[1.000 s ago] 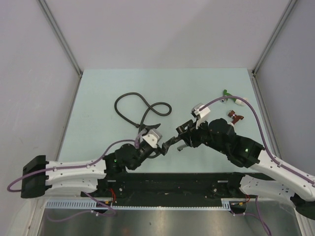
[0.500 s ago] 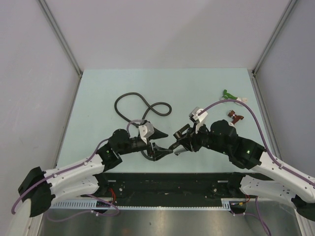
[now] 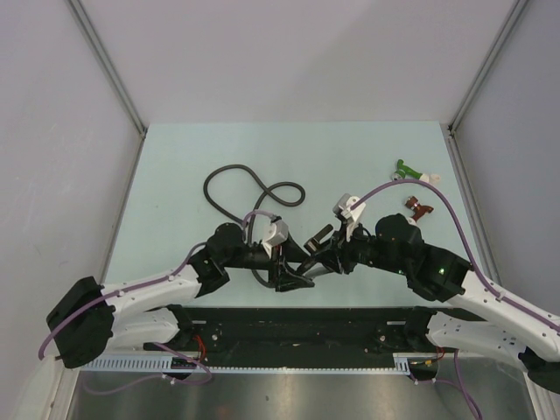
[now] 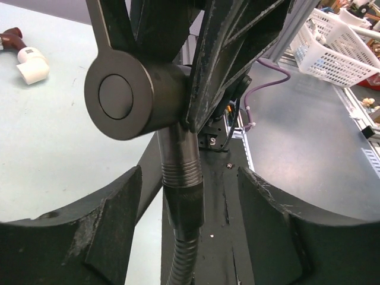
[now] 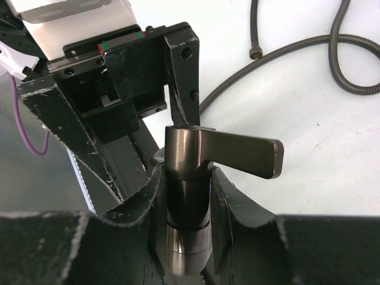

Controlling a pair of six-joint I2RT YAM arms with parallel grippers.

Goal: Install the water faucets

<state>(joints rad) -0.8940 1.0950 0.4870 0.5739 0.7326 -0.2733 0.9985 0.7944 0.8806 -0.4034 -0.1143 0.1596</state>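
The dark grey-brown faucet (image 5: 189,178) stands upright between the pads of my right gripper (image 5: 187,205), which is shut on its body; its flat arm (image 5: 240,155) points right. In the left wrist view the faucet's round end (image 4: 119,95) fills the top, with a threaded stub (image 4: 180,169) below it and a hose connector (image 4: 185,211) against that stub. My left gripper (image 4: 190,205) is open, one finger on each side of the connector, not touching it. In the top view the left gripper (image 3: 293,275) and right gripper (image 3: 317,261) meet near the table's front middle.
The coiled black hose (image 3: 252,191) lies behind the grippers, with a free end (image 5: 256,52) on the table. A green fitting (image 3: 407,168) and a dark-red fitting (image 3: 418,208) lie at the right. A white basket (image 4: 338,47) stands beyond the table's near edge.
My left arm has turned its wrist, bringing its open gripper up to the faucet and round the hose connector. My right gripper has shifted slightly left with the faucet.
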